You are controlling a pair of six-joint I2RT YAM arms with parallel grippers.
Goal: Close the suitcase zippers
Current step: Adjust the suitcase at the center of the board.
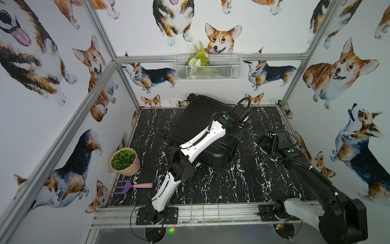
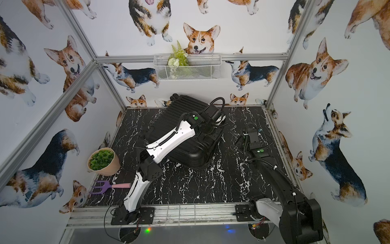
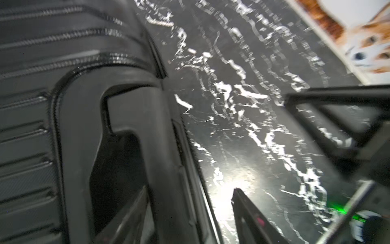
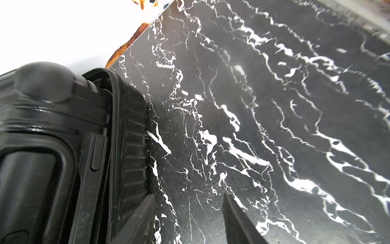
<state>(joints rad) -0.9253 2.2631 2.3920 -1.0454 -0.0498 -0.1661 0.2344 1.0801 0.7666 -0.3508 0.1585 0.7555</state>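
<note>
- The suitcase (image 1: 196, 118) lies on the table (image 1: 232, 186), long way slanting from back left to front right.
- Our left gripper (image 3: 190, 189) hangs open over its right edge (holding nothing).
- Our right gripper (image 4: 188, 195), open and empty too, is just right of the zipper (image 4: 114, 126).
- Left is nearer.

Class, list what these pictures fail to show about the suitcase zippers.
Zipper pulls: nowhere discernible, too small in both top views, where the left arm crosses the suitcase.
Zippers, left wrist view: smeared by motion blur.
Suitcase, right wrist view: cut off by the picture's edge, one corner showing.
</note>
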